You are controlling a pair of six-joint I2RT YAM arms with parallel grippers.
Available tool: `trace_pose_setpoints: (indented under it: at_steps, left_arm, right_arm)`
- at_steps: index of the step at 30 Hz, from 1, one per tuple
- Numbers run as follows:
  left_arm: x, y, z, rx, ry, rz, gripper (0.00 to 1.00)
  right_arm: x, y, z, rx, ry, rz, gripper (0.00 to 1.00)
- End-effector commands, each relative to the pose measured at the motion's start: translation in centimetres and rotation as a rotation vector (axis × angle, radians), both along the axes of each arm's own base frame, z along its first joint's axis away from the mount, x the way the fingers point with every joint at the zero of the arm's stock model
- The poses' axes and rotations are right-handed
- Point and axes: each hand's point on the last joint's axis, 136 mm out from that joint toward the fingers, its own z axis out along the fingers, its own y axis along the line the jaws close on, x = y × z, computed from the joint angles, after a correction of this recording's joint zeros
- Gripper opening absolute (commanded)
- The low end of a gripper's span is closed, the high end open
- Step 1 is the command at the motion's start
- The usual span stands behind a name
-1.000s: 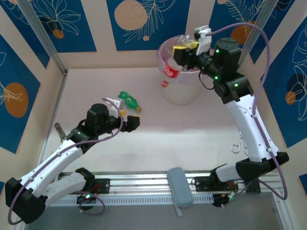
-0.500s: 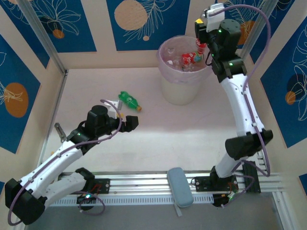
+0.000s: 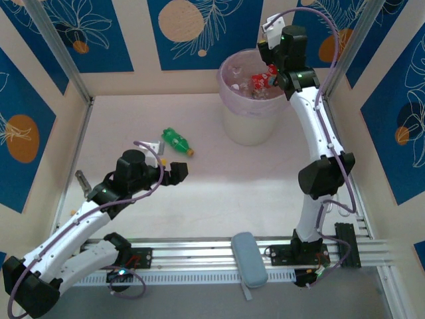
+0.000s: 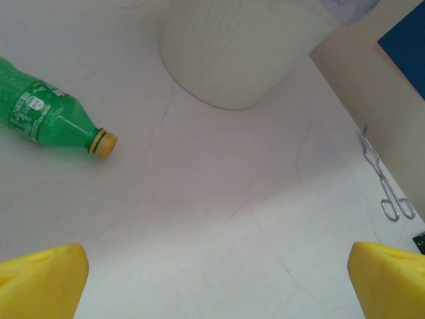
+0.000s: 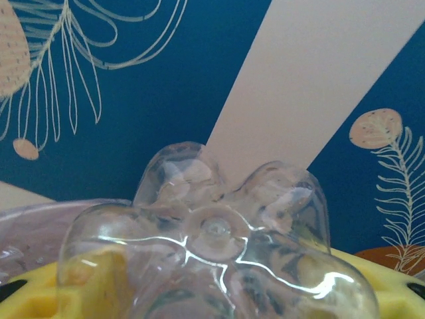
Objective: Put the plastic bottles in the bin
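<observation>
Since the bin (image 3: pixel 244 129) is the biggest thing, start there: round, white, bag-lined, standing at the far side of the table (image 3: pixel 252 179). Several bottles (image 3: pixel 257 82) with red labels already lie inside it, so most of the job looks done. The right arm reaches up over the bin's far-right rim. The right gripper (image 3: pixel 272 65) is clamped on a clear bottle (image 5: pixel 212 232), whose lobed base sits between the yellow fingers (image 5: pixel 398 286) in the right wrist view, with the bag's rim just below. My read: this one is about to be dropped, release not yet made. The left arm is held well above the near-left part of the table, and the left gripper (image 3: pixel 179 171) has its jaws wide apart, holding nothing. One green bottle (image 3: pixel 175 139) lies on its side on the table, yellow cap toward the bin, near the left gripper and well apart from the bin. It is the one item I can see left to bin. Other stuff: a grey pad (image 3: pixel 249 258) on the near rail, and metal tongs (image 4: pixel 380 173) by the right wall, off to the side. Nothing stands between the green bottle and the bin.
</observation>
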Motion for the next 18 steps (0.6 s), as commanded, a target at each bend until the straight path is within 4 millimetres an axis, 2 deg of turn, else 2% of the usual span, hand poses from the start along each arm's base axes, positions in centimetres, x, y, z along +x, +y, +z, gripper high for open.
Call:
trace_pose_setpoints:
  at_steps: [1,8,13,18]
  left_arm:
    - [-0.2,0.4,-0.7,0.021,0.014,0.015,1.0]
    - [-0.2,0.6,-1.2,0.036,0.021,0.024,1.0]
    - [-0.2,0.9,-1.5,0.049,0.023,0.033,1.0]
    - [-0.2,1.1,-1.7,0.058,0.028,0.042,1.0]
  right_arm:
    - [1.0,0.3,-1.4,-0.061,0.039,0.01,0.45]
    - [3.0,2.3,-5.8,-0.142,0.149,0.064,0.48]
    - [3.8,3.8,-8.7,-0.164,0.214,0.107,0.5]
    - [4.2,4.7,-11.1,-0.145,0.27,0.125,0.59]
